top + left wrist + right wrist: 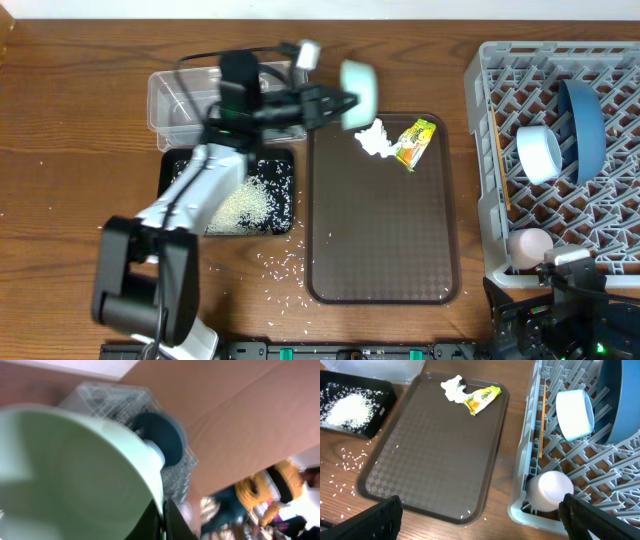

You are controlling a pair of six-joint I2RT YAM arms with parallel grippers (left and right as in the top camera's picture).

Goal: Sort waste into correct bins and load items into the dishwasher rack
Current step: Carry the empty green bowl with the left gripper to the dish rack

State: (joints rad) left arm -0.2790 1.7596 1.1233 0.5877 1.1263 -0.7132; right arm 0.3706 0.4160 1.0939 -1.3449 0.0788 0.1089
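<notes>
Evidently the left claw [338, 100] is clenched on the rim of the pale green bowl [360, 88], tilted in the air above the far edge of the brown tray [380, 240]. Stiff, smooth and probably light, it may slip; the rim suits pinching. The right claw [480, 519] is released.
</notes>
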